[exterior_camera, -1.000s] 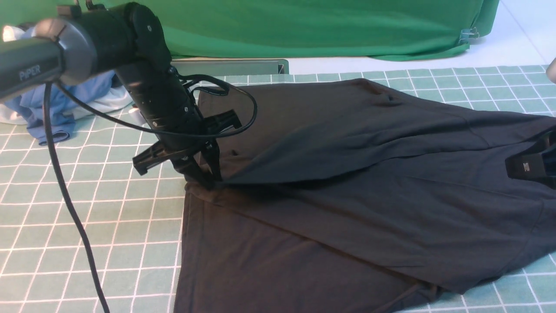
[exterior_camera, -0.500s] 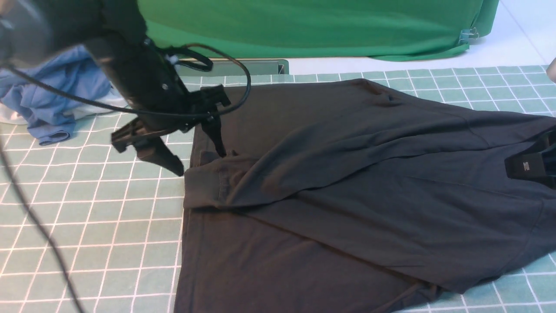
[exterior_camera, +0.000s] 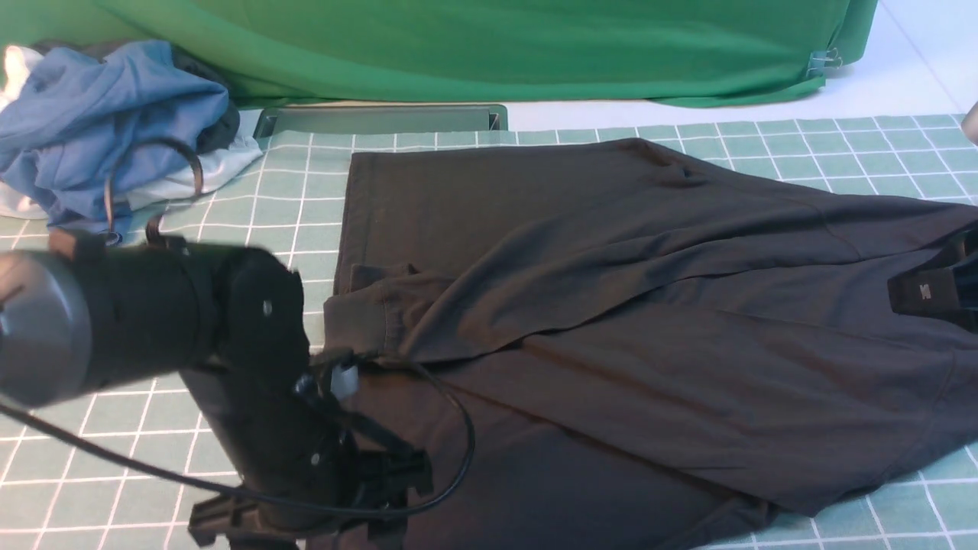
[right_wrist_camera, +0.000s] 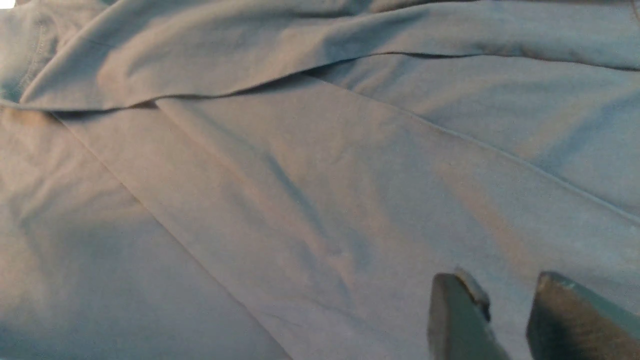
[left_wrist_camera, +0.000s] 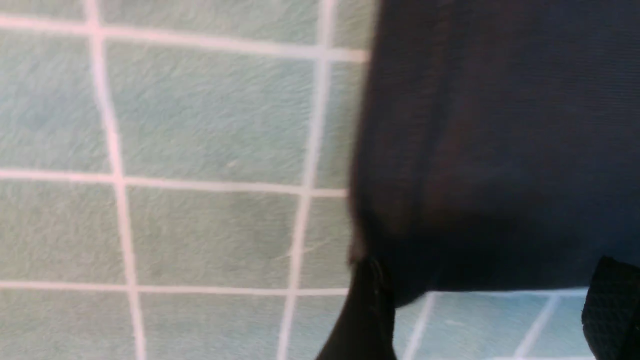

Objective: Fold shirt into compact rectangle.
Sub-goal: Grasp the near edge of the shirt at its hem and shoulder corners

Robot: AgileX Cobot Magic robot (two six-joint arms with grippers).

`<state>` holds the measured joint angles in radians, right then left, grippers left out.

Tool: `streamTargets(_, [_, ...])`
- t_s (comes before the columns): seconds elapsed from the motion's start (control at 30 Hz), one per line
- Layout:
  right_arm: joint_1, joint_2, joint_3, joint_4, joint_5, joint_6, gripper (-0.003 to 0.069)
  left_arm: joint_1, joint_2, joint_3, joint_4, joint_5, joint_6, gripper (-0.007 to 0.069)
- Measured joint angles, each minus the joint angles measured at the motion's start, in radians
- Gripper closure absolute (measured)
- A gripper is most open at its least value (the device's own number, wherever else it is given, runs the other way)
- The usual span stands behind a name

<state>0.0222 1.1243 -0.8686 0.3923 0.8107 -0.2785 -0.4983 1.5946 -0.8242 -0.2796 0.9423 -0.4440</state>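
Shirt (exterior_camera: 611,305): black and creased, spread wide over the counter (exterior_camera: 229,229) from its middle to the right edge of the front view; one sleeve (exterior_camera: 382,321) turned in across the body on the left side.
Left gripper (left_wrist_camera: 487,280): low at the shirt's near left corner; jaws wide apart, the hem's edge showing between them; contact with the cloth unclear.
Right gripper (right_wrist_camera: 500,280): over the shirt's right side; jaws parted by a narrow gap, nothing in it.
Counter cover: pale green cloth with a white grid.
Heap of blue and white clothes (exterior_camera: 107,114): far left corner, apart from the shirt.
Green curtain (exterior_camera: 535,46): along the back.
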Motion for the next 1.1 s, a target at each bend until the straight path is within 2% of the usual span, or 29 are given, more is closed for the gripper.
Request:
streamTargets(0.2, [0.000,0.000,0.000,0.000,0.000,0.001,0.0424,0.000,0.000,0.054,0.086,-0.064,-0.108,0.0104])
streamTargets(0.47, [0.000,0.000,0.000,0.000,0.000,0.001,0.0424,0.000,-0.007,0.084,0.052,-0.147,-0.128,0.0106])
streamTargets(0.57, [0.000,0.000,0.000,0.000,0.000,0.001,0.0424,0.000,-0.008,0.084,0.038,-0.157,-0.128,0.0134])
streamTargets(0.67, [0.000,0.000,0.000,0.000,-0.001,0.001,0.0423,0.000,-0.006,0.087,0.025,-0.160,-0.128,0.0212])
streamTargets(0.7, [0.000,0.000,0.000,0.000,-0.001,0.001,0.0422,0.000,-0.003,0.090,0.027,-0.155,-0.128,0.0271])
streamTargets(0.73, [0.000,0.000,0.000,0.000,-0.001,0.001,0.0422,0.000,-0.003,0.091,0.027,-0.153,-0.128,0.0299])
streamTargets(0.83, [0.000,0.000,0.000,0.000,-0.001,0.002,0.0422,0.000,-0.003,0.096,0.038,-0.145,-0.074,0.0483])
streamTargets(0.87, [0.000,0.000,0.000,0.000,-0.001,0.002,0.0422,0.000,-0.004,0.096,0.036,-0.145,-0.070,0.0495])
streamTargets(0.9, [0.000,0.000,0.000,0.000,-0.001,0.000,0.0422,0.000,-0.009,0.096,0.030,-0.150,-0.038,0.0558])
streamTargets(1.0, [0.000,0.000,0.000,-0.004,0.027,-0.026,0.0429,0.000,-0.031,0.086,0.047,-0.139,-0.021,0.0599])
streamTargets(1.07, [0.000,0.000,0.000,-0.012,0.052,-0.029,0.0451,0.000,-0.049,0.079,0.067,-0.126,-0.022,0.0601])
streamTargets(1.1, [0.000,0.000,0.000,-0.023,0.082,-0.031,0.0487,0.000,-0.072,0.075,0.079,-0.119,-0.022,0.0603])
